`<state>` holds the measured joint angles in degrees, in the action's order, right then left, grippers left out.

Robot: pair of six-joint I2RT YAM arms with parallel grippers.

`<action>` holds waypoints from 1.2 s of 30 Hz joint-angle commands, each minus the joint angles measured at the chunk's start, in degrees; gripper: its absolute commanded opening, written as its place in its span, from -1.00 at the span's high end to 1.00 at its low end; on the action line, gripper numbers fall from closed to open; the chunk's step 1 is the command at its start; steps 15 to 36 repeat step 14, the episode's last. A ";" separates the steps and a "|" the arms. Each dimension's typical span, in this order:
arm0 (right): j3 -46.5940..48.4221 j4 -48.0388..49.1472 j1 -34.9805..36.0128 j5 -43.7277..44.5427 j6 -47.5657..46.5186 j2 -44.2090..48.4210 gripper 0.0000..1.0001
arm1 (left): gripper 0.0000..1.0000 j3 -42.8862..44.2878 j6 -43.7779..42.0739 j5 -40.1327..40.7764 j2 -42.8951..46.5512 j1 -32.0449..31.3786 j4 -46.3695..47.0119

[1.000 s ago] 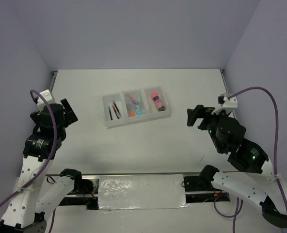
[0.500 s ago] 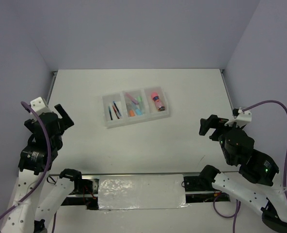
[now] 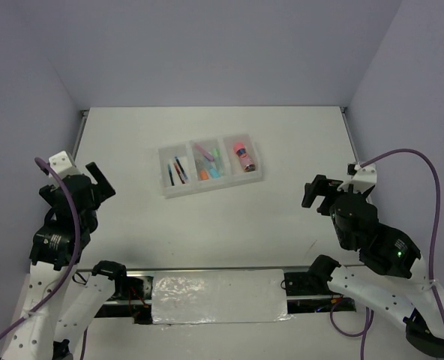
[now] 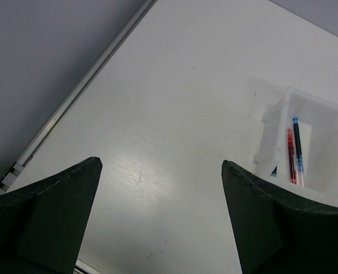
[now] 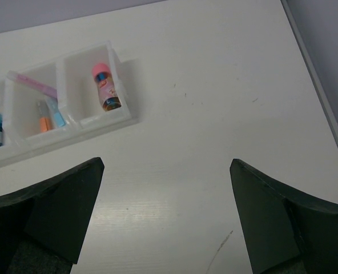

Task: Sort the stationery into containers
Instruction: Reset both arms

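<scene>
Finds the tray (image 3: pixel 208 187) slightly toward 12 o'clock from table (image 3: pixel 297 142) centre, stationery inside, left gripper (image 3: pixel 100 180) at 8 o'clock, right gripper (image 3: pixel 316 193) at 4, both spread apart, empty.

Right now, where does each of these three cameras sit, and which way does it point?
Top external: fixed above and behind the arms, looking down on the table and tray; both arms show, left tool and right tool open.
Left wrist: rides the left arm, looking over the table at the tray's end compartment with a red pen and blue pen; its dark fingers frame the bottom.
Right wrist: rides the right arm, looking at the tray's pink cylinder; its fingers show too.
Shared: the tray appears in all three.
</scene>
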<state>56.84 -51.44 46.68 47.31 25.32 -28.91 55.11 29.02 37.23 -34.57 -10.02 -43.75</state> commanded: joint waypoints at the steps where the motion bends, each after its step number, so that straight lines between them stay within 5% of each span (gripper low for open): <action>1: -0.59 2.22 -0.01 0.94 0.87 -0.80 -0.99 | -0.99 -0.27 1.04 0.47 0.73 0.27 1.91; 36: -0.85 2.31 -0.01 0.07 1.75 -0.98 -0.99 | -0.99 -0.62 1.13 0.65 1.17 0.27 2.09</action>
